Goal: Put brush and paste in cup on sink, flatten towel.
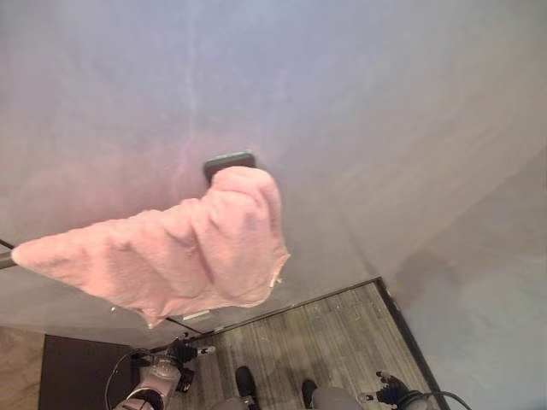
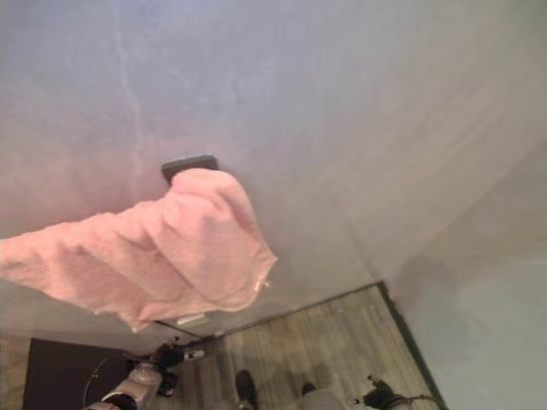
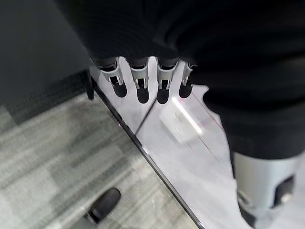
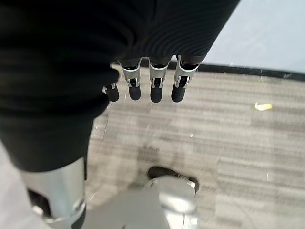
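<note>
- Left eye view: pink towel [image 1: 184, 256] hangs bunched over a bar on the pale grey wall [image 1: 359, 102], one end folded up in a lump, other end drawn out to a point; well apart from both hands' fingers.
- Dark flat rectangular object [image 1: 229, 161] sits just beside the towel's lumped end, touching or partly under it, can't tell which.
- Same view, low down: left hand [image 1: 175, 352] and right hand [image 1: 389, 393] hang in front of the wall over grey wood-look floor [image 1: 333, 342], both far from the towel. Too small here to read fingers.
- Left wrist view adds what eye views don't: left hand's fingers [image 3: 138, 86] straight, spread in a row, holding nothing. Past the fingertips: a dark-edged pale surface [image 3: 190, 176] w/ a small white rectangular plate [image 3: 178, 119] on it, near the tips, not touched. Floor beside it.
- Right wrist view: right hand's fingers [image 4: 155, 86] also straight and loose, nothing in them. Beyond the tips only floor, a dark baseboard [image 4: 248, 71] under a pale wall, and a small yellowish scrap [image 4: 263, 106] on the floor, well apart from the fingers.
</note>
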### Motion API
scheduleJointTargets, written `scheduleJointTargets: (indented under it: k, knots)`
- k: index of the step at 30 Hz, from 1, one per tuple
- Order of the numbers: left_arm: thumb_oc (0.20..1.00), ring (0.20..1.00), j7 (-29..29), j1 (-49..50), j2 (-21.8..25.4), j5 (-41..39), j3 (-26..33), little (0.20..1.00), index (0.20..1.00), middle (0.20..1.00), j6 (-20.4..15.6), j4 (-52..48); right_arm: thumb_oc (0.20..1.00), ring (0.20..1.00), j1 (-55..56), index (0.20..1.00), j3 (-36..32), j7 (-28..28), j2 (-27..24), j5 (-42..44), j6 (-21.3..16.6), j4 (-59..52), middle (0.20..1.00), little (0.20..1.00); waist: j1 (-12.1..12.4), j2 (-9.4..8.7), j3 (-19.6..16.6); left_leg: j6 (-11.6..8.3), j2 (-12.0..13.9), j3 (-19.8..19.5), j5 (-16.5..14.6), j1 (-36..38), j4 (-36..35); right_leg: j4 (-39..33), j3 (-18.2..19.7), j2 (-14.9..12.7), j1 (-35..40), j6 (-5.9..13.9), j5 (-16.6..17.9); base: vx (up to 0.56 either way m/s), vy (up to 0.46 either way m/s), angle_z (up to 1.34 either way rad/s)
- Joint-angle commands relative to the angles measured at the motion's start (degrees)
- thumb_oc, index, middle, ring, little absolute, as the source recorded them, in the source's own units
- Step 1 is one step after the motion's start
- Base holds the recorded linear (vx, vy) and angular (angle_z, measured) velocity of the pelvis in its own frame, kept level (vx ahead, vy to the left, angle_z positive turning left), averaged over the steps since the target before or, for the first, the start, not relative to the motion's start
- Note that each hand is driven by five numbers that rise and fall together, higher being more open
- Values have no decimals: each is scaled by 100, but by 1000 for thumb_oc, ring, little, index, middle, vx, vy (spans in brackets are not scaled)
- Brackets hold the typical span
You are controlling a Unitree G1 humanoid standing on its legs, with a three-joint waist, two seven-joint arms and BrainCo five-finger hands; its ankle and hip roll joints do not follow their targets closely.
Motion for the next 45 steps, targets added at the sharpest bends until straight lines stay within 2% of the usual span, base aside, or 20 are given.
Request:
scheduleJointTargets:
  k: [1, 2, 3, 10, 13, 14, 15, 16, 17, 18, 19, 20, 23, 24, 25, 27, 29, 32, 39, 45]
  knots:
    - [1000, 1000, 125, 168, 231, 273, 194, 1000, 1000, 1000, -14, -29, 1000, 1000, -162, 1000, 246, 1, -122, 17, -83, -101, 1000, 1000, 25, -248, -72, -533, 258, -203, -324, -111, 736, -865, -170, -55, -241, 217, 901, 98, -27, -1]
    - [1000, 1000, 115, 189, 226, 278, 194, 1000, 1000, 1000, -35, -32, 1000, 1000, -182, 1000, 253, 0, -114, 37, -104, -189, 1000, 1000, 33, -240, -60, -556, 311, -243, -298, -148, 807, -894, -275, -116, -172, 259, 846, 96, -132, 3]
    - [1000, 1000, 114, 215, 225, 339, 143, 1000, 1000, 1000, -43, -19, 1000, 1000, -203, 1000, 305, 4, -143, 76, -140, -279, 1000, 1000, 21, -274, -52, -590, 339, -378, -238, -79, 724, -901, 19, 67, -118, 187, 813, 53, -158, 22]
    - [1000, 1000, 117, 236, 259, 448, -1, 1000, 1000, 1000, -76, -357, 1000, 1000, -379, 1000, 415, -82, -425, -100, -159, -424, 1000, 1000, 181, -239, 11, -784, 432, -673, -55, -135, 758, -1176, -240, 166, 85, 5, 742, 15, -153, 44]
    - [1000, 1000, 137, 207, 361, 573, -137, 1000, 1000, 1000, -123, -752, 1000, 1000, -475, 1000, 361, -56, -594, 82, -173, -703, 1000, 1000, 272, -230, 130, -847, 293, -1062, -62, -306, 1029, -1189, -256, 190, 65, -71, 753, -71, -104, 44]
    - [1000, 1000, 143, 237, 434, 652, -217, 1000, 1000, 1000, -166, -983, 1000, 1000, -480, 1000, 291, -40, -666, 239, -188, -821, 1000, 1000, 309, -216, 185, -885, 206, -1358, -84, -350, 1135, -1211, -259, 179, 48, -81, 784, -68, -53, 20]
    - [1000, 1000, 142, 240, 436, 652, -217, 1000, 1000, 1000, -163, -988, 1000, 1000, -479, 1000, 290, -39, -666, 240, -187, -822, 1000, 1000, 305, -215, 186, -885, 206, -1364, -85, -351, 1137, -1213, -265, 178, 51, -81, 783, -63, -13, 11]
    - [1000, 1000, 124, 258, 450, 698, -266, 1000, 1000, 1000, -158, -1088, 1000, 1000, -447, 1000, 238, -41, -676, 273, -189, -820, 1000, 1000, 270, -198, 168, -875, 321, -1251, -101, -323, 1030, -1216, -310, 142, 46, -60, 778, -40, 45, 0]
    - [1000, 1000, 131, 267, 454, 749, -304, 1000, 1000, 1000, -154, -1151, 1000, 1000, -419, 1000, 200, -63, -703, 276, -185, -829, 1000, 1000, 233, -184, 152, -901, 552, -1045, -13, -301, 938, -1214, -375, 73, 33, -26, 780, -41, 118, -1]
    - [1000, 1000, 161, 285, 500, 890, -366, 1000, 1000, 1000, -176, -1205, 1000, 1000, -434, 1000, 102, -109, -754, 372, -184, -885, 1000, 1000, 276, -123, 126, -943, 729, -1183, 139, -212, 765, -1194, -403, 53, 7, 16, 772, -22, 135, 26]
    - [1000, 1000, 168, 277, 516, 959, -406, 1000, 1000, 1000, -186, -1196, 1000, 1000, -472, 1000, 20, -92, -775, 502, -202, -896, 1000, 1000, 255, -87, 88, -977, 759, -1321, 149, -192, 610, -1179, -370, 32, -22, 41, 778, 45, 191, 29]
    - [1000, 1000, 142, 310, 539, 1033, -427, 1000, 1000, 1000, -162, -1177, 1000, 1000, -372, 1000, -189, -56, -793, 730, -209, -961, 1000, 1000, 175, -4, -6, -971, 791, -1218, 131, -25, 335, -1172, -402, -47, -21, 113, 800, 53, 169, 21]
    - [1000, 1000, 96, 362, 675, 1173, -490, 1000, 1000, 1000, -191, -1281, 1000, 1000, -379, 1000, -272, -39, -855, 843, -226, -1155, 1000, 1000, 162, 52, -76, -940, 703, -1160, 127, 155, 50, -1236, -346, -171, -32, 206, 923, 27, 221, -1]
    - [1000, 1000, 28, 498, 888, 1239, -483, 1000, 1000, 1000, -232, -1582, 1000, 1000, -375, 1000, -344, 29, -947, 972, -269, -1585, 1000, 1000, 155, 43, -92, -926, 668, -1057, 128, 228, -48, -1284, -271, -234, -72, 268, 1028, -7, 84, -7]
    - [1000, 1000, 24, 510, 895, 1239, -481, 1000, 1000, 1000, -224, -1597, 1000, 1000, -365, 1000, -345, 30, -948, 972, -262, -1598, 1000, 1000, 165, 38, -96, -925, 667, -1046, 130, 236, -55, -1287, -261, -234, -72, 270, 1031, -29, 146, -17]
    - [1000, 1000, -163, 880, 1343, 1292, -344, 1000, 1000, 1000, -275, -2285, 1000, 1000, -233, 1000, -376, 297, -1188, 1173, -311, -2357, 1000, 1000, 250, -5, -98, -906, 640, -1009, 146, 277, -169, -1385, -221, -322, -92, 341, 1131, -48, 97, -11]
    - [1000, 1000, -272, 1106, 1660, 1279, -218, 1000, 1000, 1000, -318, -2693, 1000, 1000, -122, 1000, -402, 455, -1379, 1318, -359, -2883, 1000, 1000, 301, -40, -88, -915, 644, -1035, 196, 271, -254, -1439, -249, -369, -106, 374, 1175, -62, 40, -7]
    - [1000, 1000, -496, 1668, 2386, 1232, 86, 1000, 1000, 1000, -568, -3818, 1000, 1000, 106, 1000, -555, 728, -1881, 1661, -560, -3869, 1000, 1000, 425, -107, -94, -952, 675, -1102, 240, 208, -341, -1558, -365, -461, -92, 428, 1222, -51, 7, 1]
    - [1000, 1000, -533, 2183, 3090, 921, 446, 1000, 1000, 1000, -838, -4868, 1000, 1000, 441, 1000, -684, 960, -2478, 2145, -683, -5067, 1000, 1000, 554, -144, -54, -973, 678, -1298, 280, 144, -342, -1537, -596, -572, 12, 450, 1157, -20, -3, 15]
    - [1000, 1000, -424, 2342, 3766, 937, 421, 1000, 1000, 1000, -1135, -5488, 1000, 1000, 221, 1000, -307, 1153, -3330, 2577, -773, -5942, 1000, 1000, 702, -184, -38, -997, 666, -1390, 292, 152, -339, -1618, -771, -644, 191, 488, 1154, -3, -12, 19]
